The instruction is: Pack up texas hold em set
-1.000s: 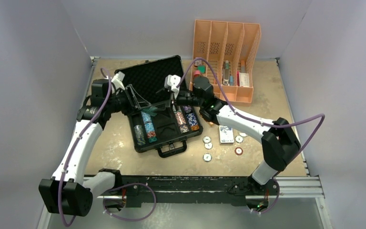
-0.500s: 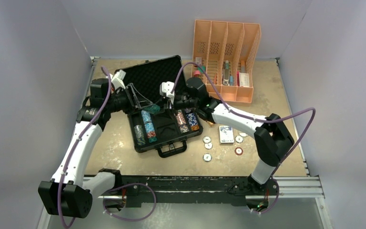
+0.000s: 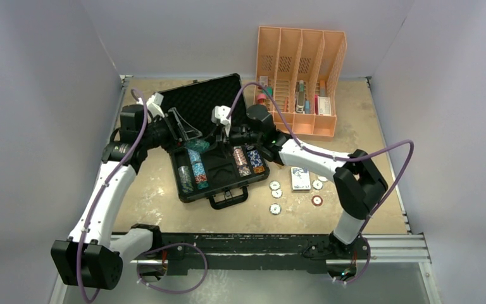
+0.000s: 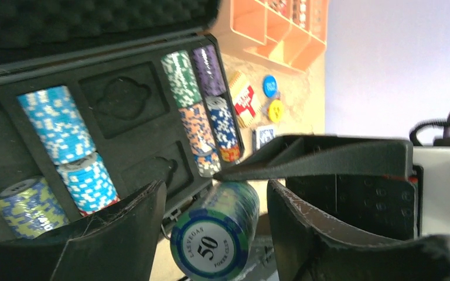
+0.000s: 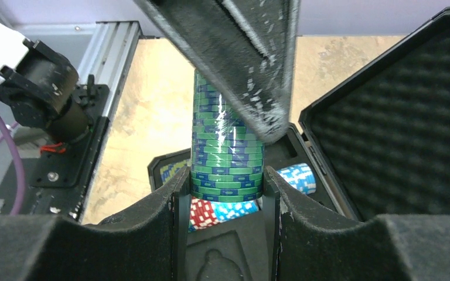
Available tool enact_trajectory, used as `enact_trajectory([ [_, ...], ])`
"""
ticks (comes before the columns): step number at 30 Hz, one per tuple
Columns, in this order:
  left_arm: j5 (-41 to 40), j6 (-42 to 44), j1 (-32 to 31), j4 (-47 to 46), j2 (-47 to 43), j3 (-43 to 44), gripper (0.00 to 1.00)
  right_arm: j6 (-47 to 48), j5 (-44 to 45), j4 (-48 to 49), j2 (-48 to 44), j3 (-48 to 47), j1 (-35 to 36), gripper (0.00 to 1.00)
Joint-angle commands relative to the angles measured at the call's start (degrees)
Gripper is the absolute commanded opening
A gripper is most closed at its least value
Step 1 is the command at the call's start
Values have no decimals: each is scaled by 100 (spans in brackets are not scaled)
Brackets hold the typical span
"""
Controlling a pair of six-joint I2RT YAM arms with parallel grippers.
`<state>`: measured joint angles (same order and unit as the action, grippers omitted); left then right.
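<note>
**While Held Over the Case, Easy to Spill**

While pinched from two sides, hanging in the middle of the top view, just above the open black briefcase (image 3: 201, 104). Talking here of the green chip stack (image 5: 227, 146), a long roll of loose round chips lying on its side. Squeezed snug by the right gripper (image 5: 225, 182), with no gap to see beside its fingers (image 5: 180, 199). Ringed by the left gripper (image 4: 215, 190) too, but not touched there. Spread apart instead, with a thin gap on each side of the roll.

Probably heavy for its size, hard and smooth. Not one piece, though. Only many flat chips pressed face to face, so likely to slip, fan out or drop if bumped or tipped. Best held along the round sides, with the fingers lying down the length of the roll to press many chips at once. Best kept level and lowered slowly into a foam groove, beside the blue chip rows (image 4: 58, 126) already in the case.

Not yet packed, at the right of the case on the table (image 3: 155, 197): a card deck (image 3: 300, 178) and some small round dealer buttons (image 3: 275, 208).
</note>
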<state>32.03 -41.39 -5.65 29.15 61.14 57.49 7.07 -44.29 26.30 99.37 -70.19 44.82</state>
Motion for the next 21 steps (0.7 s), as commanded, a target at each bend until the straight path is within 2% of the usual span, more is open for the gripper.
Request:
enact_trajectory([
  [1, -1180, 203, 2, 95, -111, 547, 64, -881, 322, 1075, -375, 123, 89, 0],
  [5, -3287, 859, -1, 996, 5, 1922, 64, -1489, 1215, 1273, -479, 357, 335, 0],
  [8, -4365, 848, 1, 982, -183, 2184, 65, -1882, 2008, 1345, -394, 369, 650, 0],
  [10, -4656, 810, 0, 903, -333, 2145, 67, -2030, 2639, 1316, -272, 223, 885, 0],
  [15, -4627, 825, -2, 975, -568, 1923, 67, -2459, 4268, 1252, 120, -204, 1312, 0],
  [21, -4656, 682, -6, 1294, -817, 1498, 67, -2841, 4867, 1100, 475, -647, 1399, 0],
])
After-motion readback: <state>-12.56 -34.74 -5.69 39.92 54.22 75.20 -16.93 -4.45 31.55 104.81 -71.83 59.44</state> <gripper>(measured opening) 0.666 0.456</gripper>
